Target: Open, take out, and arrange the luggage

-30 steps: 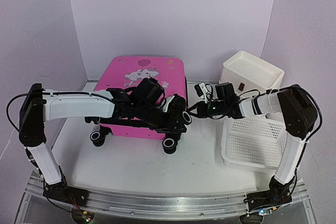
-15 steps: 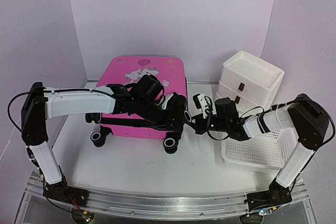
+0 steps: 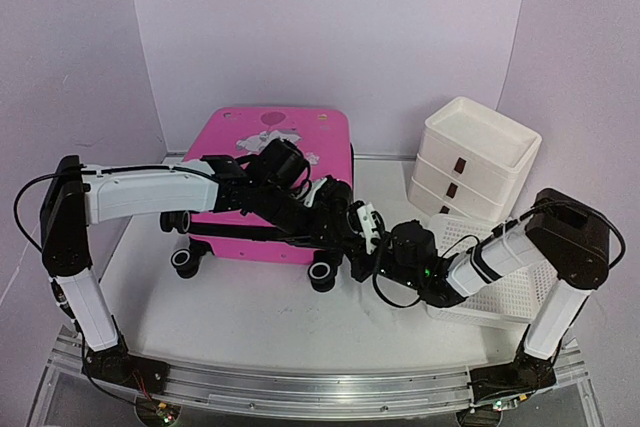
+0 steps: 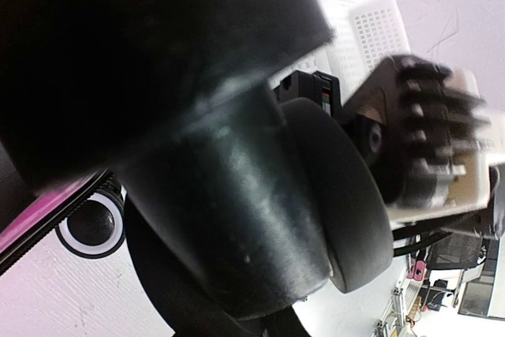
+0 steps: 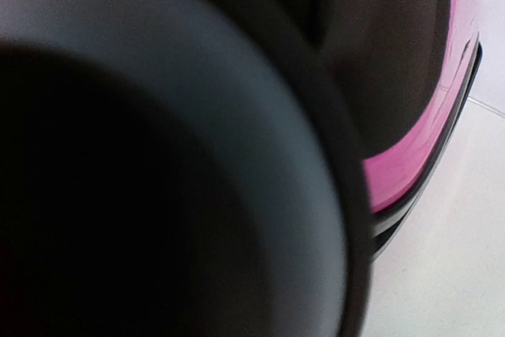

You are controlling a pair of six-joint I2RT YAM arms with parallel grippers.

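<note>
A hot-pink luggage lies flat and zipped shut at the back left of the white table, cartoon print facing up. Both arms reach low to its near right corner. The left gripper sits against that corner, above a black wheel; its camera is filled by dark, blurred wheel parts, so I cannot tell how its jaws stand. The right gripper is just beside it, jaws pressed together. A white mesh basket and a white drawer stack stand to the right.
</note>
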